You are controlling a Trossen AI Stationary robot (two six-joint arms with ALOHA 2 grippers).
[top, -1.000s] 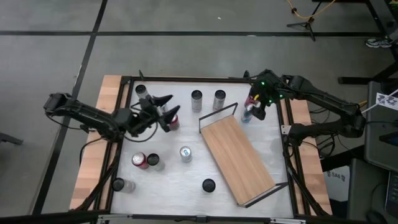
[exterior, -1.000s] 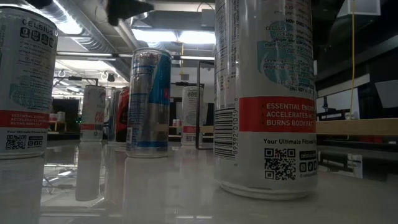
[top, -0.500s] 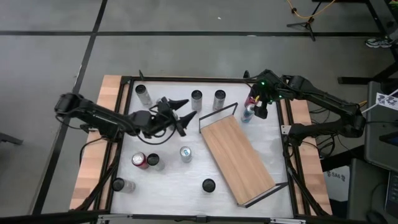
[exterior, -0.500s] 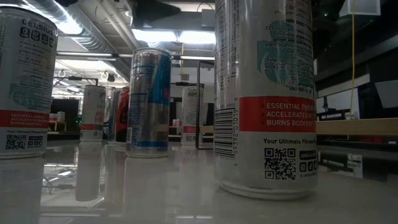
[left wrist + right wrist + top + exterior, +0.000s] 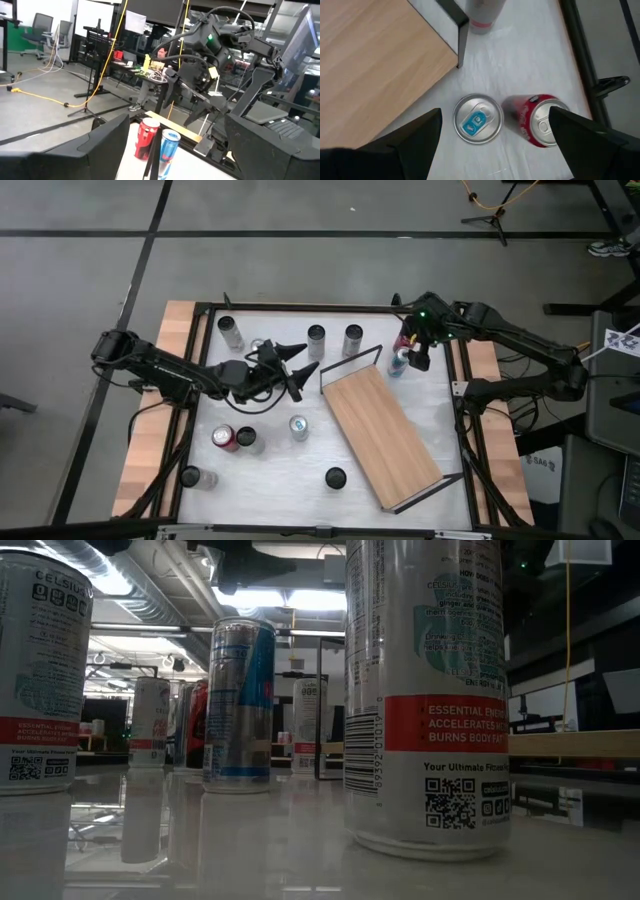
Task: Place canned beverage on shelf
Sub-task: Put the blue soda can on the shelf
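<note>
**A:** White desk (image 5: 300, 465) on a grey concrete floor, cans dotted about. Where does the job sit?

**B:** The shelf (image 5: 385, 435) lies slantwise on the desk's right half, its long axis running from the far middle toward the near right corner, bare of cans. My right hand (image 5: 412, 350) hangs just past its far end rail, fingers wide apart and holding nothing. Straight below it stand two cans touching side by side: a blue-tabbed can (image 5: 477, 119) nearer the board's edge and a red can (image 5: 540, 120) on the outer side.

**A:** And the left?

**B:** My left hand (image 5: 300, 365) is out over the middle of the desk, fingers spread and empty, pointing toward that same end of the shelf. Through its own camera I see the same pair beyond the rail.

**A:** Which arm goes?

**B:** I'd judge the right; it's directly over the pair, and the board begins just beside them.
</note>
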